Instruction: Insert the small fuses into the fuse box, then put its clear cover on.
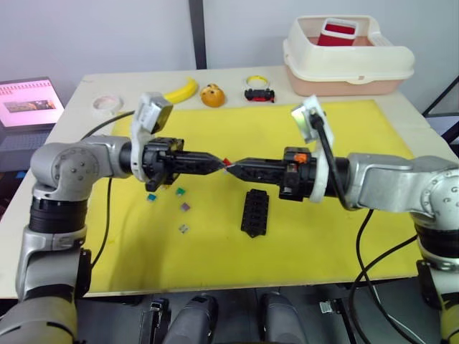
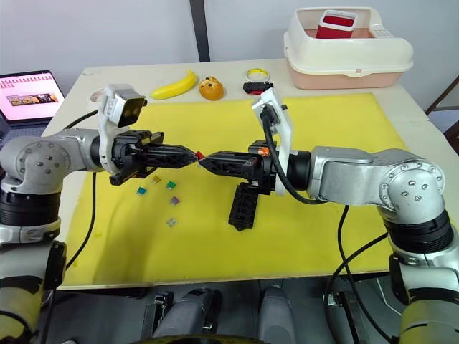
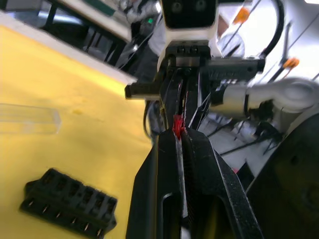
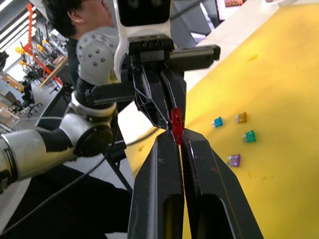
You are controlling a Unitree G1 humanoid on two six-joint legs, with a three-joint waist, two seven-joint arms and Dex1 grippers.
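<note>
Both my left gripper [image 1: 219, 164] and right gripper [image 1: 237, 168] are clamped on one small red plastic fuse [image 1: 227, 163], mid-air above the yellow mat's centre. Black slotted fuse box [image 1: 255, 212] lies just below, toward the near edge. Best: left releases only once my right grip is square, prongs down.

Banana [image 1: 181, 91], orange [image 1: 211, 94], tape roll [image 1: 107, 104] on table; cream tub [image 1: 348, 61] at back, laptop [image 1: 29, 104] left.

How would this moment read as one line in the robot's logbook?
step: red fuse handover in mid-air | left pincer: shut on it | right pincer: shut on it | fuse box: on mat, empty
</note>
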